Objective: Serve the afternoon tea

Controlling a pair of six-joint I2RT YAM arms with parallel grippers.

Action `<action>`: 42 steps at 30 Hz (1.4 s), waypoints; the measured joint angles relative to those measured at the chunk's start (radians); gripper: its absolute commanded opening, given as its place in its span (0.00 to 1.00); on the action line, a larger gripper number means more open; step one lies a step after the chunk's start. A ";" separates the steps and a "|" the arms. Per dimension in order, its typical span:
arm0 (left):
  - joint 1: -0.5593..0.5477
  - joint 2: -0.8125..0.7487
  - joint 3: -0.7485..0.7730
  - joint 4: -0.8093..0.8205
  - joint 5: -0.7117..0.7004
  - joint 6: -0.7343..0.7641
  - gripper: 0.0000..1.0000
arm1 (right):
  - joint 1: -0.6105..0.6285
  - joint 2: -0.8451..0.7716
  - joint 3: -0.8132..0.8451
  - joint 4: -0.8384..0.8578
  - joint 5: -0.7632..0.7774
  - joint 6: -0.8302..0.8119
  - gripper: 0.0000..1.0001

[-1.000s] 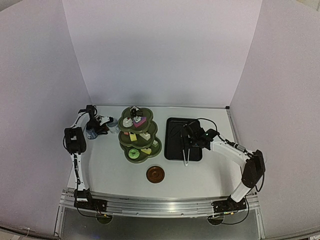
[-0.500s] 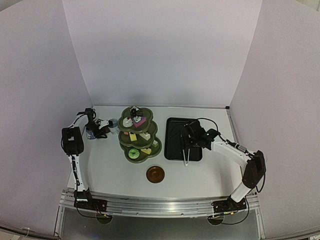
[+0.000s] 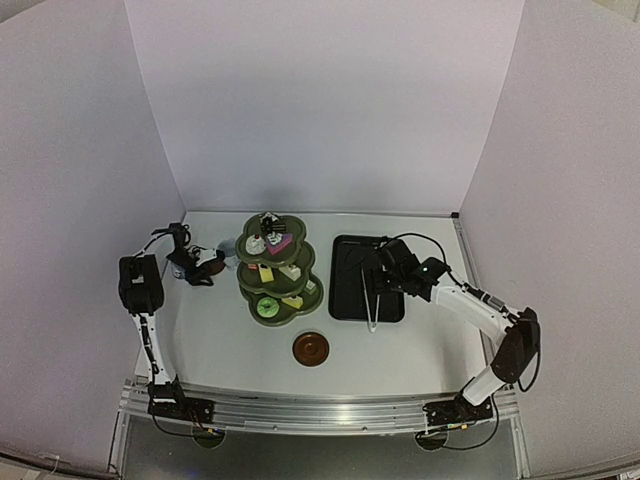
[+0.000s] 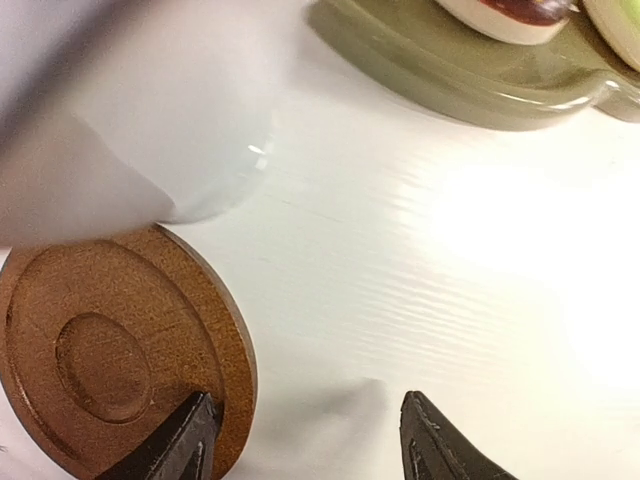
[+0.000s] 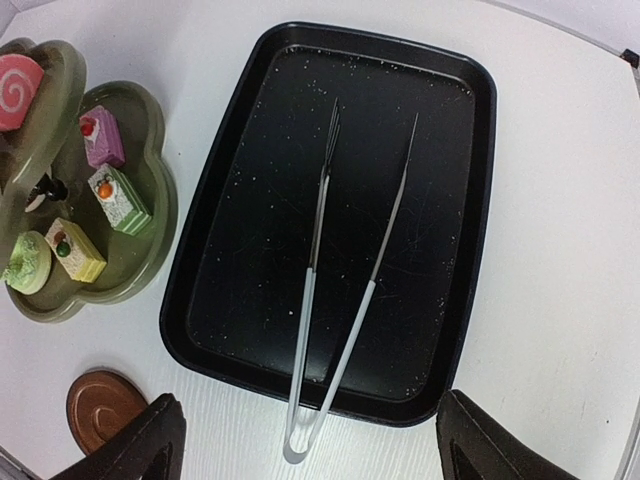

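The olive-green three-tier stand holds small cakes: pink, purple, green-and-white and yellow. My left gripper hangs low over the table just left of the stand, open. Its left finger overlaps the edge of a brown coaster, and nothing is clamped. A blurred white mug stands right behind that coaster. A second coaster lies in front of the stand. My right gripper hovers wide open above the black tray's near edge.
The black tray sits right of the stand, with thin metal tongs lying in it, their bend overhanging the near rim. The stand's bottom tier rim is close ahead of the left gripper. White walls enclose the table on three sides.
The left wrist has dropped lower and a little nearer, beside the stand. The right arm's elbow has shifted right, with its gripper still over the tray.
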 measured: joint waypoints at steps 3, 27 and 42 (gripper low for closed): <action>0.000 -0.030 -0.047 -0.010 -0.001 0.003 0.64 | 0.000 -0.012 0.000 0.000 0.006 0.000 0.84; -0.054 -0.510 -0.765 -0.003 -0.070 0.221 0.66 | 0.000 -0.082 -0.004 -0.006 0.018 0.004 0.84; -0.435 -0.667 -0.946 -0.009 -0.089 0.168 0.68 | 0.000 -0.222 -0.093 -0.006 0.035 0.037 0.83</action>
